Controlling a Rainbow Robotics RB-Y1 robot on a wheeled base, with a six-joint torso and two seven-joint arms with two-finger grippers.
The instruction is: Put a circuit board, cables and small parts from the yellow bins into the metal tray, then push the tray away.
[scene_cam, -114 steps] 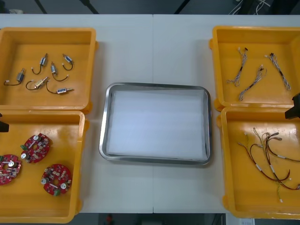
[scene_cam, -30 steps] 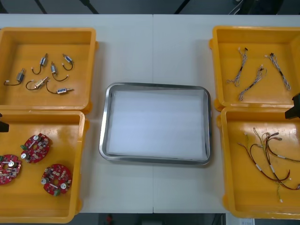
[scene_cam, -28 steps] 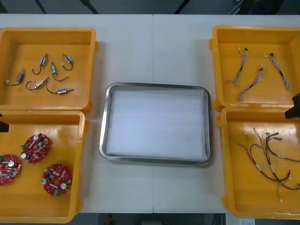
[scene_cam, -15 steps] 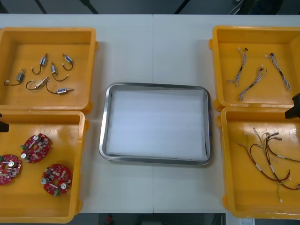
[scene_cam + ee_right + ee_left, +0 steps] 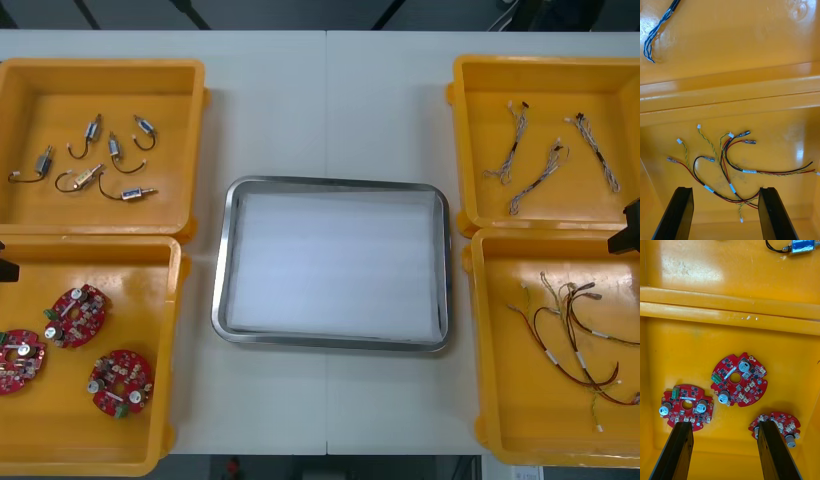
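In the middle of the light tabletop (image 5: 330, 100) lies a metal tray (image 5: 224, 262), white inside. The yellow bin at the upper left (image 5: 40, 90) of the frame holds six small metal parts (image 5: 93, 128) with curved wires. The yellow bin at the lower left (image 5: 120, 270) holds three round red circuit boards (image 5: 76, 314), lying flat. The yellow bin at the upper right (image 5: 480, 90) holds three thin twisted cables (image 5: 540, 175), lying separately. In the yellow bin at the lower right (image 5: 510, 400), red and yellow cables (image 5: 575, 350) are tangled together.
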